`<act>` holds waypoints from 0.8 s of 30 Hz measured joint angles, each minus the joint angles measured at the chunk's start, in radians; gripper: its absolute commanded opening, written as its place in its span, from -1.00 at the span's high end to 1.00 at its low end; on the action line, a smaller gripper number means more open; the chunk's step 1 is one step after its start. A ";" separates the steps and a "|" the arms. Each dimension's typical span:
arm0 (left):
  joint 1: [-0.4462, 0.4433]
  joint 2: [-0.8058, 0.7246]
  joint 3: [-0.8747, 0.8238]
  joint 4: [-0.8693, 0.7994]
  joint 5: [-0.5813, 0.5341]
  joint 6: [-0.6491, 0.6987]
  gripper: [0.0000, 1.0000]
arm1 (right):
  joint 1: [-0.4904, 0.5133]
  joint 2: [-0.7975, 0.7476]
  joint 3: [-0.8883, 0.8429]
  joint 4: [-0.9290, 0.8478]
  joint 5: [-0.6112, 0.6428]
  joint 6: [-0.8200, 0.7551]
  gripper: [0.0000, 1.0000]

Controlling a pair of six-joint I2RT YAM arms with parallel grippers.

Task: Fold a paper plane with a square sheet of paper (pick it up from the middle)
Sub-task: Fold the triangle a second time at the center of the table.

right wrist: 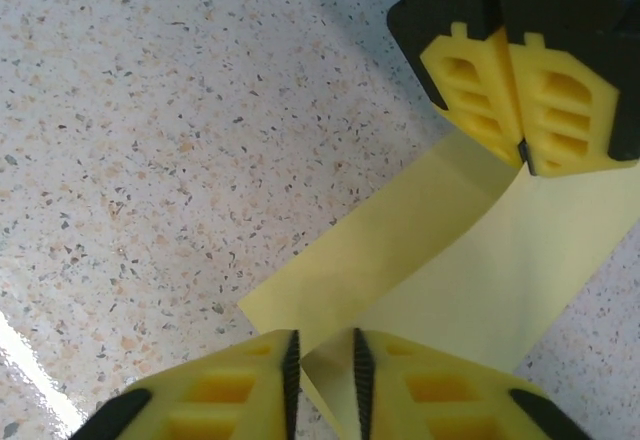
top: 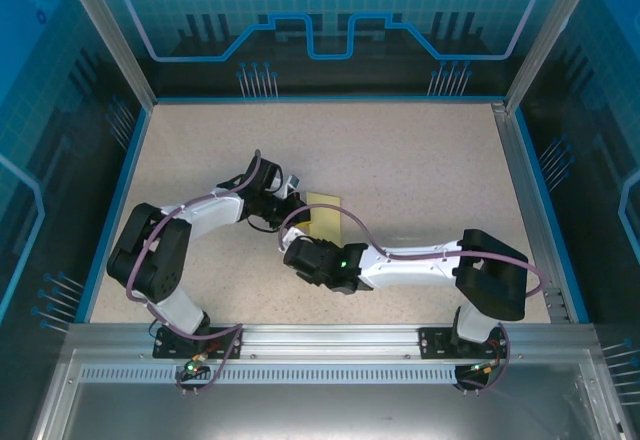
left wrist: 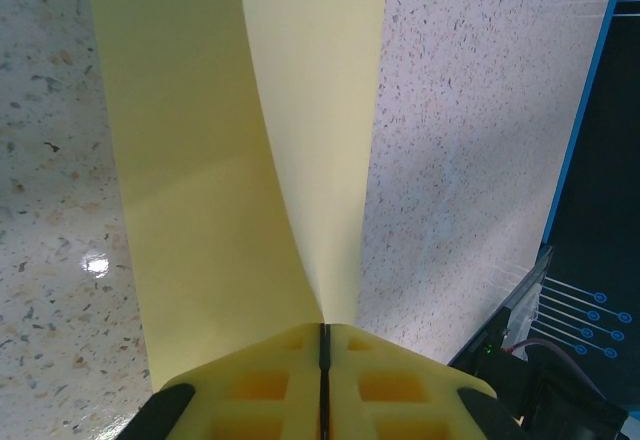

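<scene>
Finds the paper (top: 322, 215) at mid-frame of the top view, over the speckled worktop (top: 420, 170), where the two arms meet. Looks feather-light, thin and limp, probably smooth. Rises into a long ridge (left wrist: 240, 160) in the left wrist view rather than lying flat. Creases at a touch by the look of it, so calls for a gentle pinch at an edge, not a crush in mid-span. Grips one end with the left pincer (left wrist: 323, 345), jaws together on the paper, also seen at the upper right of the right wrist view. Brackets the other end, at the lower middle of that view, with the right pincer (right wrist: 322, 350), jaws a little apart and not yet pinching. Leaves bare worktop on every side, with the blue rim (top: 320, 99) well apart, near the frame borders. May tear or slip free if drawn taut between both pincers.
</scene>
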 measured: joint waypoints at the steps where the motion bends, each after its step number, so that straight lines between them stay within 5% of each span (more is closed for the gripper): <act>1: 0.000 0.000 0.000 0.000 0.000 0.000 0.78 | 0.000 0.000 0.000 -0.001 -0.001 0.001 0.76; 7: 0.000 0.000 0.000 0.000 0.006 -0.002 0.68 | -0.005 -0.016 -0.001 -0.007 -0.021 0.005 1.00; 12: 0.000 -0.003 0.000 -0.006 0.005 -0.001 0.22 | -0.045 -0.070 -0.033 0.005 -0.103 0.008 1.00; 16: 0.000 -0.028 0.000 -0.029 -0.018 -0.007 0.00 | -0.129 -0.116 -0.072 0.039 -0.243 0.011 1.00; 24: 0.000 -0.126 0.000 -0.079 -0.103 -0.008 -0.06 | -0.329 -0.143 -0.161 0.130 -0.573 0.031 0.98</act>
